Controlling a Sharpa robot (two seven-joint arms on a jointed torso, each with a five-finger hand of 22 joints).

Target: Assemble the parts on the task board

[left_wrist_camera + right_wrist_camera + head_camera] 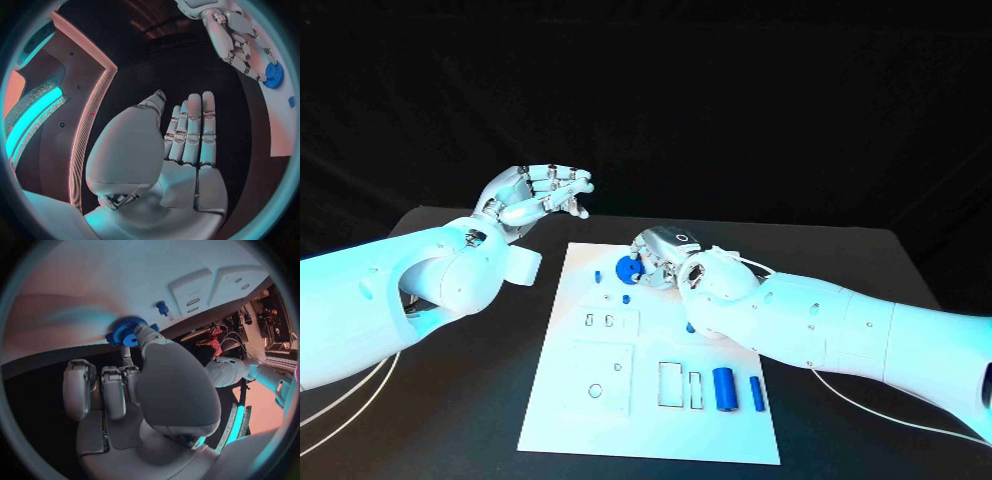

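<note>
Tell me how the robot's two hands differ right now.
The left hand is raised above the bare table beside the task board, holding nothing; the right hand is down at the board's far end, fingers on the blue gear. The left hand's fingers lie together, loosely bent; the right hand's curl downward. Both are silver hands on white arms.

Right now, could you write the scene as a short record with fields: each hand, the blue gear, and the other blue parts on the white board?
left hand: raised off the black table, beside the board, fingers together, holding nothing
right hand: at the far end of the white task board, fingertips on the gear
blue gear: on the board's far end
two blue cylinders: lying side by side near the board's near right corner
</note>
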